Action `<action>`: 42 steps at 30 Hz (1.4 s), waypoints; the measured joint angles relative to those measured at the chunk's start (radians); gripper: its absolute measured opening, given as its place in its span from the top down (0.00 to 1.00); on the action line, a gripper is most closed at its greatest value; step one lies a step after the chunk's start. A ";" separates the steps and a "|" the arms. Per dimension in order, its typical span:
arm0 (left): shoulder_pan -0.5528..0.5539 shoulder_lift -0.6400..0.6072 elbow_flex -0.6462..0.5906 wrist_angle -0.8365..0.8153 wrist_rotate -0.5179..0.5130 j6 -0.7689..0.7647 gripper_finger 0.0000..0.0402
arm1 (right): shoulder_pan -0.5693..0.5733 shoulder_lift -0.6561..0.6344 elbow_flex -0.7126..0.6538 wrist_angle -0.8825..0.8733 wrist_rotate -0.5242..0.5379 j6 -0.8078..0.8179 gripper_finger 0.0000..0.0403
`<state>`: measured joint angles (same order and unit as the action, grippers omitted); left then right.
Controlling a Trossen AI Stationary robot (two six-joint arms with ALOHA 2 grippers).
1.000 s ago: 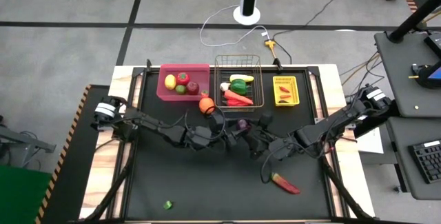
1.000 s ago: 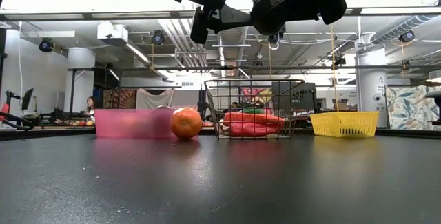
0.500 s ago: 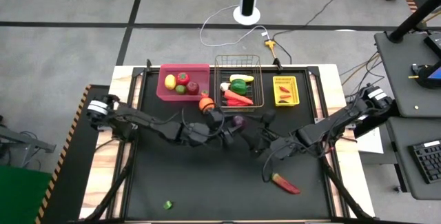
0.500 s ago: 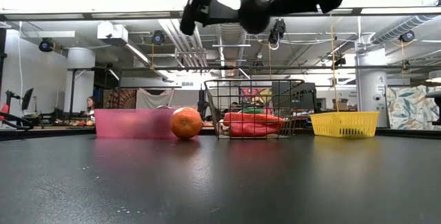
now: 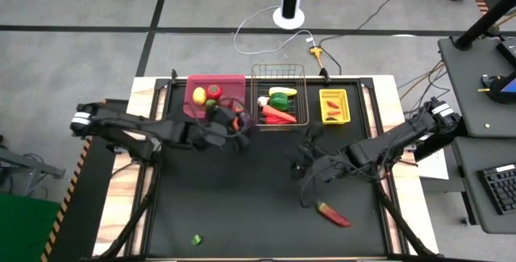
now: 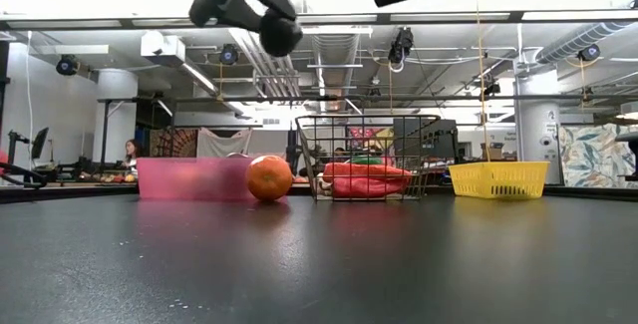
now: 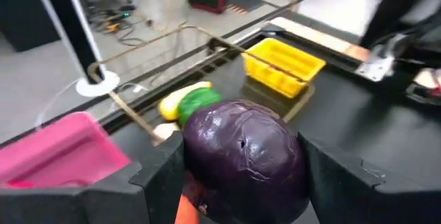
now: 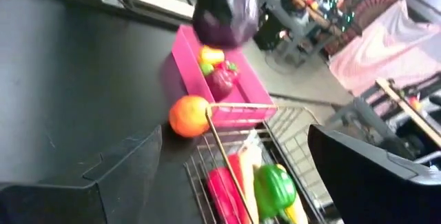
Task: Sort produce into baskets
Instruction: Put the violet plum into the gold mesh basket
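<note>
My left gripper [image 5: 232, 120] is shut on a purple onion [image 7: 244, 158] and holds it high above the table by the near right corner of the pink bin [image 5: 216, 77]. The onion also shows in the low view [image 6: 279, 33]. An orange [image 6: 269, 177] rests on the table between the pink bin and the wire basket [image 5: 279, 68]. My right gripper [image 8: 234, 182] is open and empty over the table's middle [image 5: 300, 164]. The pink bin holds several fruits, the wire basket several vegetables. The yellow bin [image 5: 334, 92] stands at the far right. My left gripper pinches the purple onion between its two fingers, one on each side [image 7: 196, 155] of its round body. The fingers come slanting down from the table's left. The onion is lifted clear, high above the table.
A red chilli [image 5: 334, 214] lies on the mat at the near right. A small green lime [image 5: 196, 239] lies near the front edge on the left. The three containers stand in a row along the far edge.
My left gripper has carried the purple onion from the table's middle toward the left and far side, up to the pink bin. The onion stays lifted clear. My right gripper, close beside the onion a second ago, now stands apart from it.
</note>
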<state>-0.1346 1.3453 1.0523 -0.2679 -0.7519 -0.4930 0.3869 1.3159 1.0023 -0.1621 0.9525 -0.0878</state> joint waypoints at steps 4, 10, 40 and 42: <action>0.031 -0.046 0.000 -0.084 0.002 0.000 0.42 | -0.025 0.000 0.039 -0.135 -0.012 0.084 0.11; 0.126 -0.057 0.000 -0.086 0.159 0.090 0.42 | -0.074 0.000 0.092 -0.305 -0.017 0.169 0.11; 0.589 0.540 0.477 -0.088 0.553 0.407 0.42 | -0.167 -0.021 0.105 -0.523 -0.018 0.259 0.11; 0.594 0.568 0.501 -0.102 0.552 0.419 0.42 | -0.167 -0.021 0.105 -0.549 -0.018 0.285 0.11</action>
<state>0.4590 1.9132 1.5528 -0.3697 -0.2003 -0.0744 0.2199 1.2949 1.1076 -0.7108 0.9348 0.1975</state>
